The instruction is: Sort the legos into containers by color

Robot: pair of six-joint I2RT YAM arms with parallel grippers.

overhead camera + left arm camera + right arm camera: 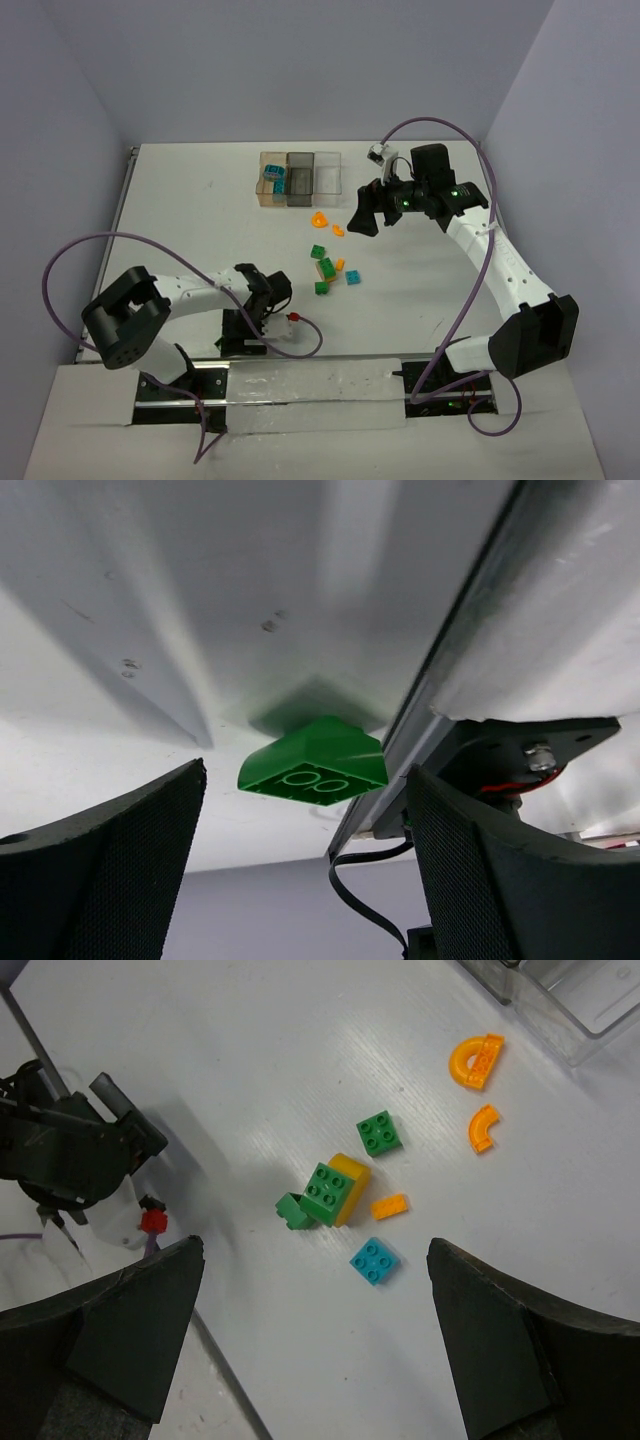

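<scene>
Loose legos lie mid-table: an orange arch (319,219), a small orange arc (338,230), a green brick (317,251), a green brick stacked on a yellow one (326,267), a teal brick (354,278) and a small green brick (321,288). The three joined containers (300,178) stand at the back; the orange-brown one (270,195) holds teal bricks. My right gripper (365,212) is open and empty, high above the table. My left gripper (284,290) is open, low on the table, with the small green brick (315,760) just ahead of its fingers.
The left arm's purple cable (60,262) loops over the table's left side, and a white and red plug (292,320) lies by the left wrist. The right arm's cable (440,125) arcs above the back right. A metal rail (300,385) runs along the near edge.
</scene>
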